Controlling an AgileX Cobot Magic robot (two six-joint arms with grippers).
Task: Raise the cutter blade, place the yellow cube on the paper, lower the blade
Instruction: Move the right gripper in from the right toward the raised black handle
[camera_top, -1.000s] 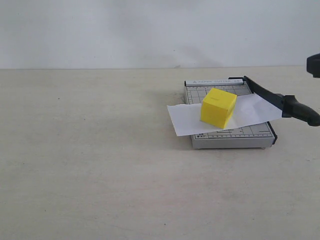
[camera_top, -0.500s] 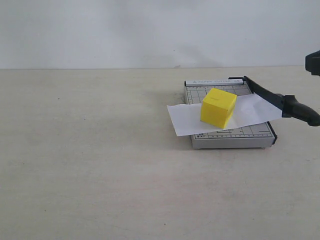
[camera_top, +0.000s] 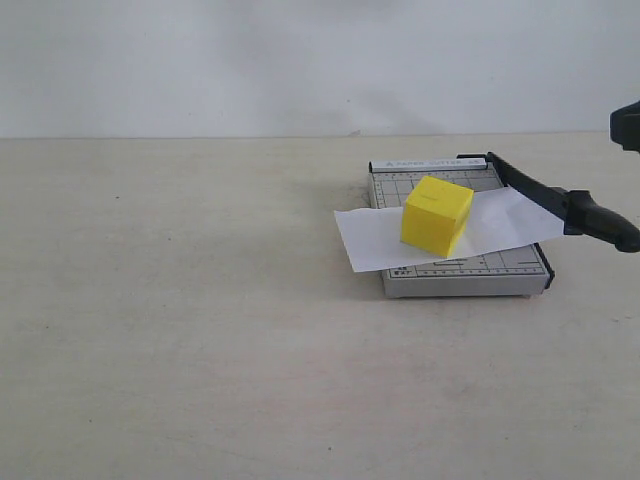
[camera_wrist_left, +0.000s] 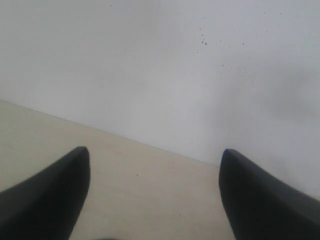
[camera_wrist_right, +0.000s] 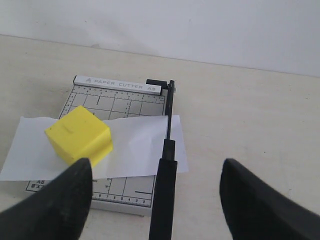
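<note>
Wall and desk: a plain pale wall stands behind a beige desk (camera_top: 200, 320); the task's things sit toward the right of the exterior view.
Board: the grey gridded board (camera_top: 465, 272) lies flat on the desk.
Paper: the white paper (camera_top: 370, 240) lies across the board, its left end hanging over onto the desk. It has not shifted in the last second.
Cube: the yellow cube (camera_top: 437, 215) rests on the paper over the board, left of the blade and apart from it, where it was a second ago.
Blade: the blade (camera_top: 530, 187) tilts up from its hinge at the board's far corner. Its thick handle (camera_top: 605, 222) hangs in the air past the board's right edge, and the angle looks unchanged.
Right pincer: the right pincer (camera_wrist_right: 156, 161) is spread wide and holds nothing. The exterior view shows only a dark piece of it at the right edge, above the handle and apart from it. That piece has crept slightly up and inward (the only change I can find).
Left pincer: the left pincer (camera_wrist_left: 155, 150) is also spread wide and empty, facing the wall.
Meaning: raising and placing look done, and only the lowering is left. The small drift reads as the right arm repositioning; the blade has not yet started down.
</note>
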